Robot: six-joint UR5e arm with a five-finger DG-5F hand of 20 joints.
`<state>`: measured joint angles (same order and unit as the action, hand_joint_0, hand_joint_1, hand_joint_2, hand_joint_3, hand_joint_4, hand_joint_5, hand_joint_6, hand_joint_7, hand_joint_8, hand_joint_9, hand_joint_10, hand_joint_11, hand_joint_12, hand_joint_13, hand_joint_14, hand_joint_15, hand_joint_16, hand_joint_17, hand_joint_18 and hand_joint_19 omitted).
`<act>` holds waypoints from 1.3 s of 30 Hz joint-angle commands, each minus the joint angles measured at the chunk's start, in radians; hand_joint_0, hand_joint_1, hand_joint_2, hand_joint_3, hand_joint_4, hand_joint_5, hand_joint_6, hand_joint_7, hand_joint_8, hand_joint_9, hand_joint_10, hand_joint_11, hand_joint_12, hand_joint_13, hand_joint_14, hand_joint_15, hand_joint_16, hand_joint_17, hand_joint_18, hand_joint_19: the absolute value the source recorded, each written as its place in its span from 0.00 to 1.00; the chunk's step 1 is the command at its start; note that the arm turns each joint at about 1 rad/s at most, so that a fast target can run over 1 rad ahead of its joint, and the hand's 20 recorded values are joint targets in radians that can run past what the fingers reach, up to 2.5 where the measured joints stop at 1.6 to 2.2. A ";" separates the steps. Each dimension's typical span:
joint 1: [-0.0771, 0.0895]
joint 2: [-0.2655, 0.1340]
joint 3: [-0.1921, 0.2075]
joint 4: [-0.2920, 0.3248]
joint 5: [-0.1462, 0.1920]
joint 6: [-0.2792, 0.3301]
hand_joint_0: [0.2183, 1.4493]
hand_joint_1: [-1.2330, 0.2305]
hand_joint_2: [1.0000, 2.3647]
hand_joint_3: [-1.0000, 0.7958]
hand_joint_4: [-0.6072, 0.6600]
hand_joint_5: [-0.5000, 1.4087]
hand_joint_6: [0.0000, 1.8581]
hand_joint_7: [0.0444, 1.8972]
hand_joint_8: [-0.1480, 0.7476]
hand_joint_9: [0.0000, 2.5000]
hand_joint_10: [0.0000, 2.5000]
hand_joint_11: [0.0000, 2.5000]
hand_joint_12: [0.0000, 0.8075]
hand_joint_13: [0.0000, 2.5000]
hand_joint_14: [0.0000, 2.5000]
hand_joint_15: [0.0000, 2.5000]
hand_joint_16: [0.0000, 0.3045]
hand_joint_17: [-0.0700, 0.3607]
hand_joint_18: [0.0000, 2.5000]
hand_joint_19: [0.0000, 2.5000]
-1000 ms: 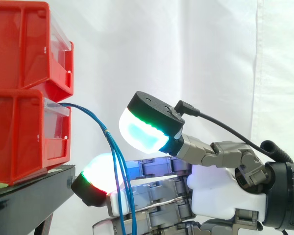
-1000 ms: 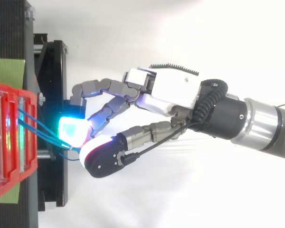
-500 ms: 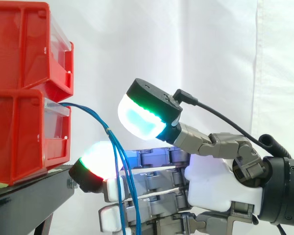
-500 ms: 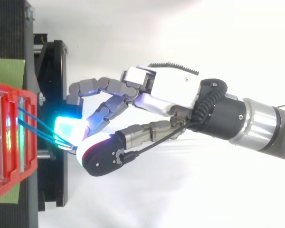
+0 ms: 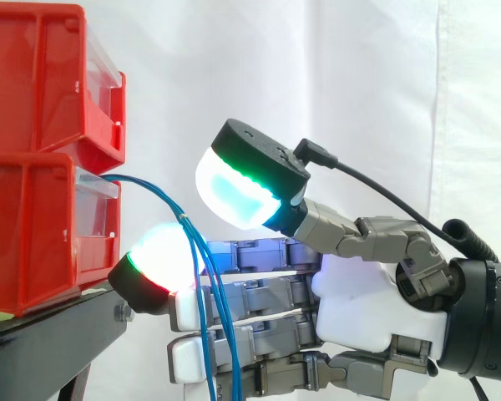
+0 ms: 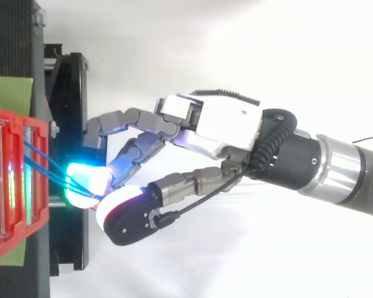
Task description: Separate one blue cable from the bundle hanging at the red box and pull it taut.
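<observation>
Blue cables (image 5: pixel 210 309) hang from the red box (image 5: pixel 33 234) beside the outstretched hand (image 5: pixel 363 313), seemingly ungripped.

Blue cables (image 5: pixel 184 221): a few thin strands coming out the front of the lower red box (image 5: pixel 33 234), right under its clear lip. They arc out sideways, meet at a little pale tie at the bend, then drop loosely, fanning apart a bit as they go, and run off the bottom of the side view. All slack, none pulled tight. From above, two strands leave the box side by side.
</observation>
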<state>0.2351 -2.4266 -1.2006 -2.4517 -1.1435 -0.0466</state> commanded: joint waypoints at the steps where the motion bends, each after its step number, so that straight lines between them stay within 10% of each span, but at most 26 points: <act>1: 0.003 0.001 0.001 0.000 0.008 -0.009 0.35 0.36 0.01 0.35 0.53 0.18 0.37 0.54 0.48 0.40 0.01 0.30 0.39 0.41 0.01 0.22 0.15 0.40 0.29 0.23; 23: 0.012 0.000 0.000 0.003 0.016 -0.009 0.35 0.37 0.02 0.56 0.43 0.15 0.49 0.46 0.50 0.41 0.01 0.35 0.40 0.42 0.01 0.24 0.15 0.40 0.29 0.24; 39: 0.012 0.001 0.000 -0.003 0.018 0.011 0.34 0.38 0.02 0.43 0.51 0.15 0.50 0.48 0.51 0.45 0.01 0.40 0.41 0.45 0.01 0.27 0.15 0.40 0.30 0.23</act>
<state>0.2469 -2.4261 -1.2008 -2.4525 -1.1263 -0.0405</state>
